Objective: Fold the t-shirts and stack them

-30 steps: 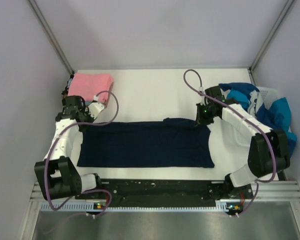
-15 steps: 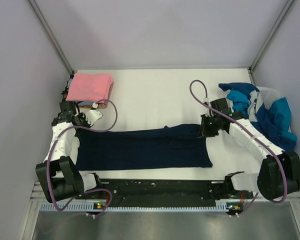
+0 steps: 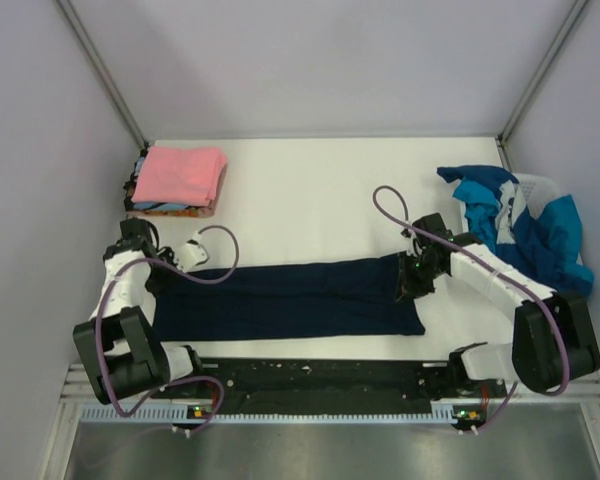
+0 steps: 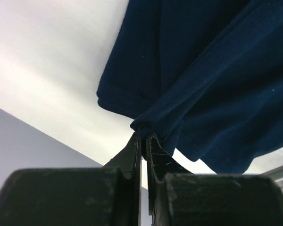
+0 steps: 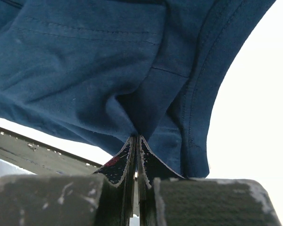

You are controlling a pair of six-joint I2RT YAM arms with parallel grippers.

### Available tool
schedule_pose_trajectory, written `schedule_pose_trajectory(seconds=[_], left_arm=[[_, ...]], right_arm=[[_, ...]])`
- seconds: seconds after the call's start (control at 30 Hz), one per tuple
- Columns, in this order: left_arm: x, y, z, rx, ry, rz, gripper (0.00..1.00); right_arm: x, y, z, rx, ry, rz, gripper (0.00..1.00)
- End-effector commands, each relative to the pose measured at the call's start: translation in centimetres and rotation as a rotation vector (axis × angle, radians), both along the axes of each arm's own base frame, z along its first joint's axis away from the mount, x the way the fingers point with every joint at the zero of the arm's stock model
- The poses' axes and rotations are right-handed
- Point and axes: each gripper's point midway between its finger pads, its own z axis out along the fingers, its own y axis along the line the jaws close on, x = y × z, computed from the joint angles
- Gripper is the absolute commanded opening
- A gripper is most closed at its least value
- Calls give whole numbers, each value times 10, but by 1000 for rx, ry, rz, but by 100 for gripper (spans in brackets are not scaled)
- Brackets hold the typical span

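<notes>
**Far edge of the navy shirt brought nearer – lengthwise fold half made**

The jaws of the left gripper (image 4: 142,137) are clenched on a bunched corner of the navy t-shirt (image 3: 290,300), with cloth pinched between the 2 tips. The right gripper (image 5: 136,138) is likewise clamped on a pucker of the same cloth near a stitched hem. Both pinches are raised a little, so the fabric drapes from them.

Compared with 1 second ago, both grippers have been carried from the far side of the shirt toward the robot's bases, and the far edge has been drawn along with them. The dark rectangle has narrowed into a slimmer band across the near part of the table (image 3: 310,190). Its near edge seems unmoved, though the overhead view is too coarse to be sure.

For the task, this reads as a lengthwise fold about half made – the carried edge has not yet been laid on the near edge, and nothing has been let go.

Further out, the folded pink t-shirt (image 3: 183,175) lies on top of the stack at the far left corner. The blue and white heap (image 3: 525,225) of unfolded shirts lies at the right, well apart from the navy one.
</notes>
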Motion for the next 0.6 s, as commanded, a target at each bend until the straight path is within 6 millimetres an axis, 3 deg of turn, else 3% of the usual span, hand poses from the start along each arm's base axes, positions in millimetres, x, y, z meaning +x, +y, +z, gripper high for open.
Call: schedule_pose_trajectory(seconds=[0.0, 0.1, 0.17, 0.23, 0.3, 0.4, 0.5, 0.57], left_arm=[[-19, 4, -11, 18, 96, -67, 0], [-22, 5, -16, 21, 113, -70, 4], [-24, 2, -13, -3, 122, -85, 16], [-28, -3, -6, -33, 136, -99, 33], [-32, -8, 6, -53, 129, -118, 41], [-36, -9, 25, -50, 112, -153, 47], [-41, -11, 42, -46, 109, -185, 47], [-27, -19, 52, -87, 37, -187, 47]], right_arm=[[-1, -2, -7, -31, 24, -12, 0], [-3, -4, -11, -39, 32, -10, 0], [-4, -4, -11, -39, 36, -11, 2], [-6, -4, -10, -39, 38, -14, 19], [-9, -6, -7, -42, 36, -16, 32], [-9, -9, 6, -46, 7, -14, 41], [2, -8, 25, -41, -70, -18, 41], [18, -10, 36, -54, -130, -35, 41]])
